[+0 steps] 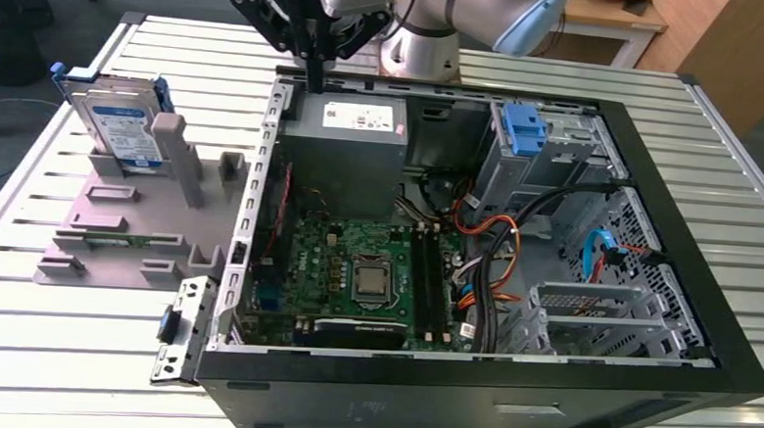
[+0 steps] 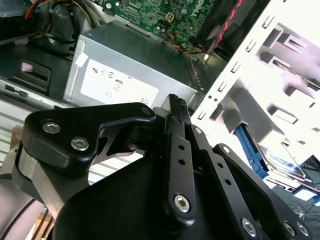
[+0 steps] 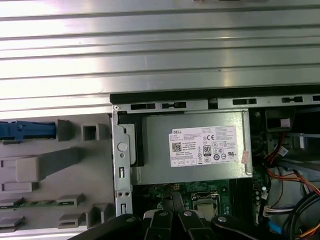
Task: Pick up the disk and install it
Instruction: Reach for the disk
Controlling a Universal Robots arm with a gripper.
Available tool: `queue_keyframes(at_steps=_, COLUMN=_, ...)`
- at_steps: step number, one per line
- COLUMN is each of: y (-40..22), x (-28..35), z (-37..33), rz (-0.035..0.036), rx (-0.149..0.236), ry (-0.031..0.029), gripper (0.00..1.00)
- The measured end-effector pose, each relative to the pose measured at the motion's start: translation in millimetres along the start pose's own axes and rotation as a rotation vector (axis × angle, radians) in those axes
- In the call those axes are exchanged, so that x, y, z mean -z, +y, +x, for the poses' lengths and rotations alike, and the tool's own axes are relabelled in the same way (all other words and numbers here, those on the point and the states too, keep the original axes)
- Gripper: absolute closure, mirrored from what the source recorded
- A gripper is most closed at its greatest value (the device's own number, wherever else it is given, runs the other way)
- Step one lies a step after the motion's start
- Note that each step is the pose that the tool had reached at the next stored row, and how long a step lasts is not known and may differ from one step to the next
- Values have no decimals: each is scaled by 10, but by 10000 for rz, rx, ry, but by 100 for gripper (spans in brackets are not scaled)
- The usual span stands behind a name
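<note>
The disk [image 1: 121,127] stands upright in a grey holder [image 1: 120,225] on the table, at the exterior view's left of the open computer case [image 1: 478,376]. It is silver with a white-and-blue label and blue side rails. Its blue top edge [image 3: 25,130] appears in the first wrist view, and one blue rail with a silver face [image 2: 285,170] in the second. My gripper [image 1: 314,85] hangs shut and empty above the case's back edge, just over the power supply [image 1: 347,124] and well apart from the disk. Its black fingers [image 2: 175,107] are pressed together, and their tips [image 3: 173,200] hover by the power supply's corner.
Inside the case lie the green motherboard [image 1: 353,262], bundled cables [image 1: 498,240], a blue plastic latch piece [image 1: 524,128] and a metal drive cage [image 1: 599,314]. The grey holder also carries a small circuit board [image 1: 117,242]. A slatted metal table [image 1: 35,333] surrounds everything.
</note>
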State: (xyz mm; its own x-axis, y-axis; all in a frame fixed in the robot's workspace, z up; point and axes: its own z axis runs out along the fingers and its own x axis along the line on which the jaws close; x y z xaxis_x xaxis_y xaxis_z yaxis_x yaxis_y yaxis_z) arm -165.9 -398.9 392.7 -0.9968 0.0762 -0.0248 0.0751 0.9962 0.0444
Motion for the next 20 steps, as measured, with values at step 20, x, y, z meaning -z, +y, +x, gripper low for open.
queue_keyframes(at_steps=20, y=-30, x=6, z=405, rz=-1, rx=0, ry=-19, gripper=89)
